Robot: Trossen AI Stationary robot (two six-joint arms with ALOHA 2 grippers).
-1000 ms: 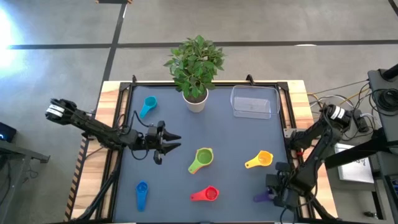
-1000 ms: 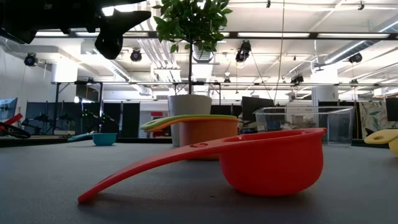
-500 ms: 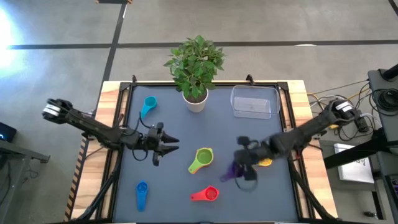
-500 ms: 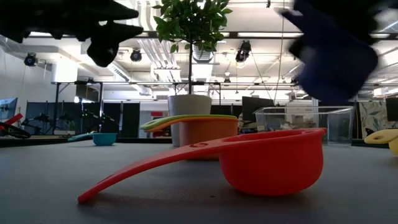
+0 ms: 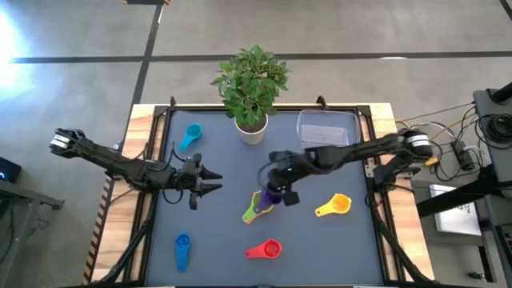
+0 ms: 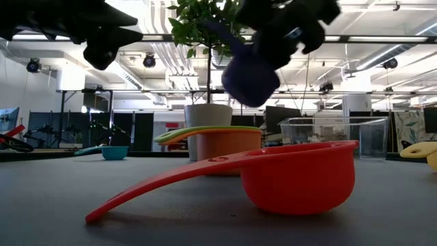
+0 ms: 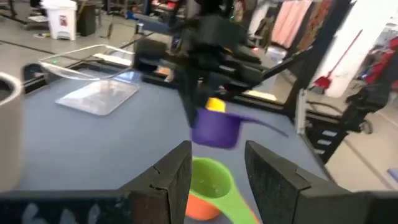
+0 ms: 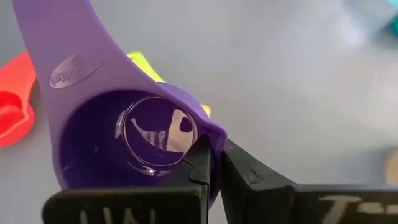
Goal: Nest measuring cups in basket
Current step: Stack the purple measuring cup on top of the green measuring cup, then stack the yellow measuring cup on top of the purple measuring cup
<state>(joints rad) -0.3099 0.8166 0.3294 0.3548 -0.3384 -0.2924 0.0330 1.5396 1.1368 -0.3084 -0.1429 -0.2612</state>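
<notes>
right gripper [image 8: 214, 163]: jaws pinched on the rim of the small purple plastic measuring cup [image 8: 118, 118], one finger inside the bowl and one outside, the cup's flat handle running away from the fingers. seen from above, this gripper [image 5: 280, 188] holds the purple cup [image 5: 269, 197] in the air over the middle of the dark table mat [image 5: 232, 248], right above the green plastic measuring cup [image 5: 259, 205]. from table height the purple cup [image 6: 250, 78] hangs clear above the green cup, not touching it.

green cup: sits nested in an orange plastic measuring cup [image 6: 229, 152] on the mat, near the centre.

left gripper [image 5: 210, 180]: hovering above the mat's left half, just beside the green cup's side, jaws spread apart and holding nothing; its two dark fingers [image 7: 171, 180] frame the purple cup [image 7: 216, 129] and the green cup [image 7: 211, 186] in the wrist view.

other cups, all lying loose on the mat: red plastic measuring cup [image 5: 266, 250] toward the front, middle; yellow plastic measuring cup [image 5: 334, 206] to the right; dark blue plastic measuring cup [image 5: 182, 250] at front left; light blue plastic measuring cup [image 5: 190, 136] at back left.

clear rectangular plastic basket [image 5: 326, 130]: at the back right of the mat, no cup in it, well apart from the purple cup.

white pot with a green leafy plant [image 5: 251, 88]: back centre, just beside the basket.
</notes>
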